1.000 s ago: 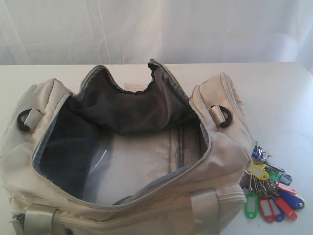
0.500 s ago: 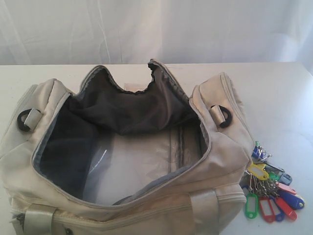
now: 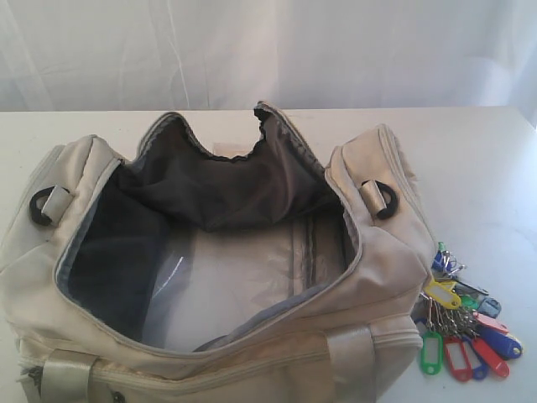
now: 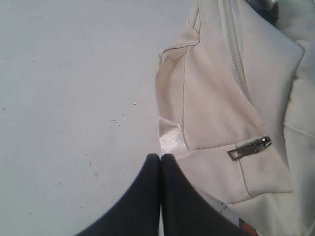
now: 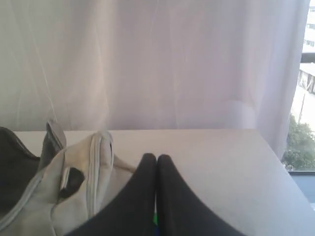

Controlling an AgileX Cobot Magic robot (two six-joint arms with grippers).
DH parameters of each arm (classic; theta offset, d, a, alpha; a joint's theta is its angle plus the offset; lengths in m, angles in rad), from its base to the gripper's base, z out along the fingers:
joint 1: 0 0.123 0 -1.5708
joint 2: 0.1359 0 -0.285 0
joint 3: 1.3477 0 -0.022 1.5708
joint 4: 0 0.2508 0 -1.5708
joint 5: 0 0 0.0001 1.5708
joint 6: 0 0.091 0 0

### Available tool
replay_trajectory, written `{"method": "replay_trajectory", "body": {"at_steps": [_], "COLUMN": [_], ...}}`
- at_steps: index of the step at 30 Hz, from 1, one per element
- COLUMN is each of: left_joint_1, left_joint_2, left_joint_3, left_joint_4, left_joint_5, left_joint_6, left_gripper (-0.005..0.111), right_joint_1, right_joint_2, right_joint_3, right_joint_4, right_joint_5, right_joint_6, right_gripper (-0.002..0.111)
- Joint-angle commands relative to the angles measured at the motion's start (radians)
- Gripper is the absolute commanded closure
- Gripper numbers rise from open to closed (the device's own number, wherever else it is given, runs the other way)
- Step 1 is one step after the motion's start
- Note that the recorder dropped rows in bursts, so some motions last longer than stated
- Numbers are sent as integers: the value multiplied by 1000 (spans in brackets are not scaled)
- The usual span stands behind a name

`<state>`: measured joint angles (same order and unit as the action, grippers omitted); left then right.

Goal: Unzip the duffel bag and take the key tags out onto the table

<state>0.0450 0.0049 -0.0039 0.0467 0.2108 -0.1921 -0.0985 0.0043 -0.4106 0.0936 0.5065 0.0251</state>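
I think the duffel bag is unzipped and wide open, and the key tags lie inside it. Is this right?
Not quite. The duffel bag is unzipped and wide open, but the key tags lie outside it, on the table beside its right end, as the exterior view shows.

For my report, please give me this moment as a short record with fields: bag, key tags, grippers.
duffel bag: main zipper open, dark lining visible
key tags: outside the bag, on the table, beside the bag on the exterior view's right
left gripper: shut, holding nothing
right gripper: shut, holding nothing
task state: appears done
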Motion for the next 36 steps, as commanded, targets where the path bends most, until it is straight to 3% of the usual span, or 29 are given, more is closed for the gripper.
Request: {"method": "replay_trajectory", "body": {"at_steps": [1, 5, 7, 36], "left_joint_1": [-6, -6, -6, -6], "left_joint_2": [-5, -5, -5, -5], "left_joint_3": [4, 4, 4, 4], "left_joint_4": [-1, -1, -1, -1], "left_joint_5": [-3, -3, -3, -3], "left_joint_6": [-6, -6, -6, -6], "left_gripper": [107, 107, 107, 107], "right_joint_1": [-3, -3, -3, -3], "right_joint_2": [-4, -4, -4, -4], "right_joint_3": [189, 411, 411, 411], "right_joint_4": [-16, -16, -16, -153], "right_joint_5": [-99, -107, -192, -169], "right_joint_6": [17, 26, 43, 31], "right_gripper": [108, 108, 108, 108]}}
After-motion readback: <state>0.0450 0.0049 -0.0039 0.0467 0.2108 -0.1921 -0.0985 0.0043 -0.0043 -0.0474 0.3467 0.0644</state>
